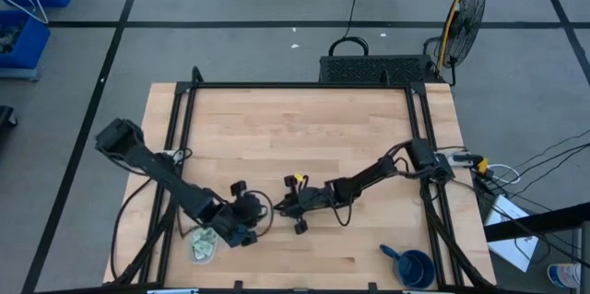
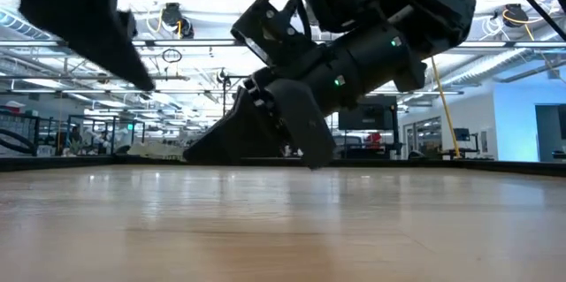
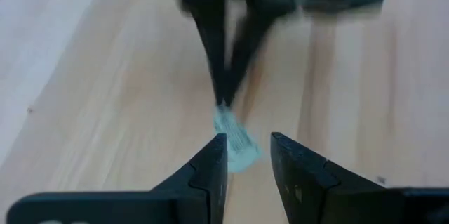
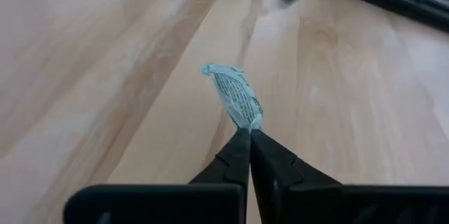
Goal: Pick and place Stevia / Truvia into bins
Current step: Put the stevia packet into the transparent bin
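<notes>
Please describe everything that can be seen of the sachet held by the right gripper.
The sachet is a small pale green and white paper packet with dark fine print, crumpled at its far end. The right gripper pinches one end, holding it above the wooden table. The left gripper, open, is close beside it.

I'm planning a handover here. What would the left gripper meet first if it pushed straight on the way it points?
Probably the crumpled pale green and white paper sachet, pinched by the shut right gripper directly ahead. The open left gripper has its fingertips either side of the sachet's free end; the depth between them is unclear.
</notes>
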You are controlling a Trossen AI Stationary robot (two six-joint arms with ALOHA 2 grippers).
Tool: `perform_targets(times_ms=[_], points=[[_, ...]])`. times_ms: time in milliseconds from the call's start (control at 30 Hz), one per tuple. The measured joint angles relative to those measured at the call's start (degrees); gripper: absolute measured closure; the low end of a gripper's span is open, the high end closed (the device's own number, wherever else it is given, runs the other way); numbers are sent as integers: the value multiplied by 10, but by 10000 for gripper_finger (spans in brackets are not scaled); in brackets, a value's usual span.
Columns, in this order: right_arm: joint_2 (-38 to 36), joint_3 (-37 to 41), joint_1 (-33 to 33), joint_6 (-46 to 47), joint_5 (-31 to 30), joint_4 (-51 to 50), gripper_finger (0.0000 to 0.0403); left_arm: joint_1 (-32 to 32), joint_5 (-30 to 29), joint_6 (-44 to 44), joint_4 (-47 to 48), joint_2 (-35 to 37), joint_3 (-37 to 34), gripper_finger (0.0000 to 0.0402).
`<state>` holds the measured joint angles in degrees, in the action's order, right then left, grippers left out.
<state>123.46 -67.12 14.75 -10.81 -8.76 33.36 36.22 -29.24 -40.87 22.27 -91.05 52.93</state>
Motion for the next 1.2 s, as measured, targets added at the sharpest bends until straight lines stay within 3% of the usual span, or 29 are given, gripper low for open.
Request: perform_targets(times_ms=[200, 367, 600, 733, 900, 1200], points=[[-1, 0, -10, 49, 13, 2, 401, -14, 13, 35, 1, -32, -1, 284], [-1, 0, -21, 64, 13, 2, 402, -16, 18, 36, -1, -46, -1, 258], [-1, 0, -27, 117, 20, 7, 402, -19, -23, 59, 0, -62, -1, 208], [-1, 0, -27, 142, 67, 16, 402, -26, -51, 59, 0, -62, -1, 201], [-1, -1, -27, 147, 75, 34, 402, -30, -35, 67, -1, -62, -1, 226], [-1, -1, -27, 147, 74, 41, 403, -30, -18, 76, -1, -62, -1, 307]])
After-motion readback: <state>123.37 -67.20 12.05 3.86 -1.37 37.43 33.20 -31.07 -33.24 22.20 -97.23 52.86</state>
